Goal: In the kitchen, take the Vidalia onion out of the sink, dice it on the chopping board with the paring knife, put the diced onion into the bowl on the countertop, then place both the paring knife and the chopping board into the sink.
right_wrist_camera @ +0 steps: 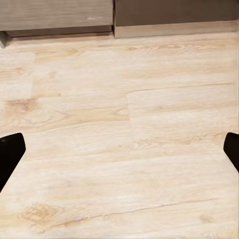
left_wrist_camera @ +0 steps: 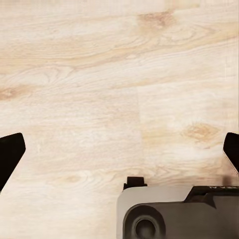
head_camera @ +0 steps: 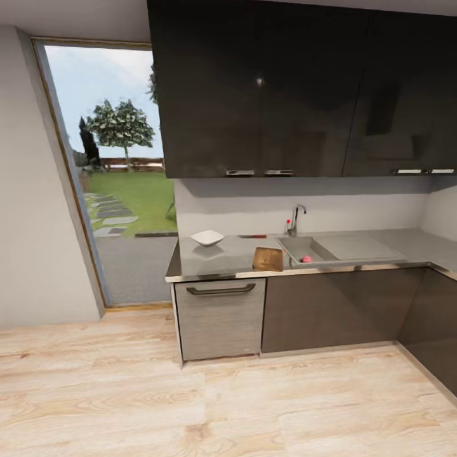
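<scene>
Left gripper (left_wrist_camera: 119, 154) fingers (left_wrist_camera: 10, 154): dark tips spread wide apart, nothing between them, pale wood plank floor (left_wrist_camera: 99, 74) below. Right gripper (right_wrist_camera: 119, 152) fingers (right_wrist_camera: 10, 154): likewise spread wide and empty above the same floor, with the grey base units (right_wrist_camera: 59, 12) at the far edge.

Head view, across the room: long matte grey countertop (head_camera: 216, 257) under glossy dark wall cabinets (head_camera: 266, 89). Rectangular grey metal sink (head_camera: 306, 249) with bent chrome tap (head_camera: 295, 219) holds the small pinkish-red Vidalia onion (head_camera: 306, 259). The brown wooden chopping board (head_camera: 268, 259) lies just beside the sink near the front edge. The red-handled paring knife (head_camera: 252, 236) lies behind it by the wall. The shallow white bowl (head_camera: 207, 238) sits further toward the tall glass door (head_camera: 114, 184).
</scene>
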Available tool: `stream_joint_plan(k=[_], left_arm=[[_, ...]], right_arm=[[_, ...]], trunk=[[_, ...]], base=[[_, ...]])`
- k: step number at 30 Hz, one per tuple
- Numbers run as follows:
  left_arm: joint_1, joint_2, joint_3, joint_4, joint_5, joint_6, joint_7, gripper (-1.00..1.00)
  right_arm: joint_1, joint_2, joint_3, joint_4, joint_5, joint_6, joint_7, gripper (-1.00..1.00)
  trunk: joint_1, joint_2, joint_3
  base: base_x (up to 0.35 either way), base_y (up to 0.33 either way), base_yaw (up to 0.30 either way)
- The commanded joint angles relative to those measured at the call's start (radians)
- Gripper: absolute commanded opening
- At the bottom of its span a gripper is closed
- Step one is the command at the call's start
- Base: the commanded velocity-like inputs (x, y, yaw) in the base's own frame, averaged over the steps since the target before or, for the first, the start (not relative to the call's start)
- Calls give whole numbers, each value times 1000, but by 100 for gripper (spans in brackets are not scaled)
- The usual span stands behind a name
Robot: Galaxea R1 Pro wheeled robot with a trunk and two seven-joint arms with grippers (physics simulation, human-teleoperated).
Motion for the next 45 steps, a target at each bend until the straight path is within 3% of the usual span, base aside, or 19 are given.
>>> stream_joint_plan(k=[1,21,25,29,34,38,39,45], left_arm=[[0,0,1,0,0,-3,0,100],[0,1,1,0,0,-3,0,100],[0,1,0,0,0,-3,0,100],[0,0,0,0,0,-3,0,100],[0,0,0,0,0,-3,0,100],[0,0,0,1,0,-3,0,100],[0,-1,0,2,0,-3,0,100],[0,-1,0,2,0,-3,0,100]], right_arm=[[0,0,0,0,0,-3,0,100],[0,3,-1,4,-3,1,-2,100],[-1,5,-1,-34,-4,6,-15,100],[-1,10,-1,-152,-5,35,-71,100],[-3,17,0,-367,-5,239,-169,100],[-7,19,1,-533,-6,390,-201,100],[-24,19,2,-646,-5,475,-210,100],[-164,41,3,-730,-5,667,-244,100]], trunk=[[1,0,0],[1,0,0],[1,0,0],[1,0,0],[1,0,0],[1,0,0],[1,0,0],[1,0,0]], base=[[296,-99,0],[310,-26,0],[315,0,0],[178,0,0],[42,0,0],[9,0,0],[2,0,0],[0,0,0]])
